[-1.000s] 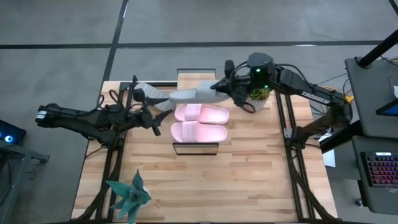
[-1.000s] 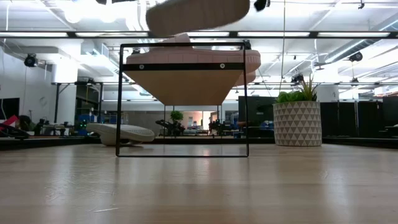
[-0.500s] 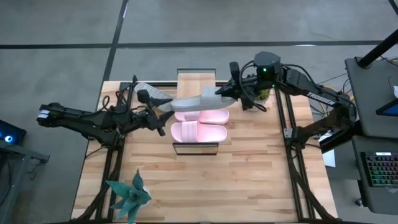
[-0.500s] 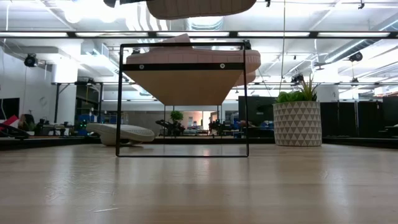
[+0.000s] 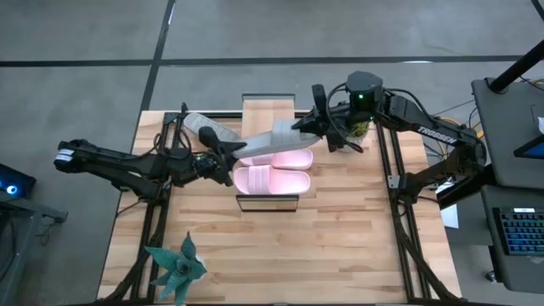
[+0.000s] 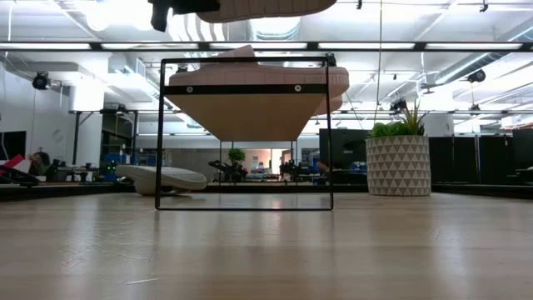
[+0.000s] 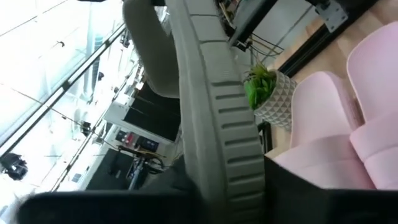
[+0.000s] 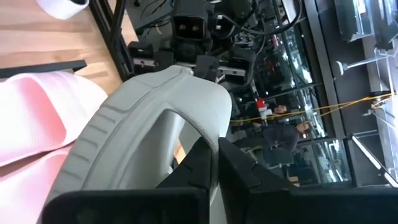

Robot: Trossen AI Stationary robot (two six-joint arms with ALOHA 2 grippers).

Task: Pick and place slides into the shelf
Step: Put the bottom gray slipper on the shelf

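Right pincer [image 5: 304,126]: pressed together, pinching the strap of a grey slide [image 5: 270,140], which hangs in the air above the far half of the shelf [image 5: 268,106]. In the right wrist view the dark fingers [image 8: 208,163] clamp the arch of the grey strap. Low view shows the sole of this slide [image 6: 258,8] clear above the shelf's top.

Left pincer [image 5: 228,155]: at the other end of the same grey slide, at the left side of the shelf. The left wrist view shows the ribbed sole [image 7: 214,118] running right up to its fingers; whether they are gripping it cannot be told.

Shelf: light wood top, thin black frame [image 6: 243,133], standing mid-counter [image 5: 280,246]. Two pink slides on it, side by side: one [image 5: 272,180] at the near end, the other [image 5: 285,158] next to it and partly under the held grey slide.

Second grey slide [image 5: 204,127] lies on the counter to the left of the shelf, beside the left arm; low view shows it flat on the wood [image 6: 162,177].

Around: potted plant in patterned pot [image 5: 357,129] to the right of the shelf beneath the right arm; spiky green plant [image 5: 177,265] at the near left corner.
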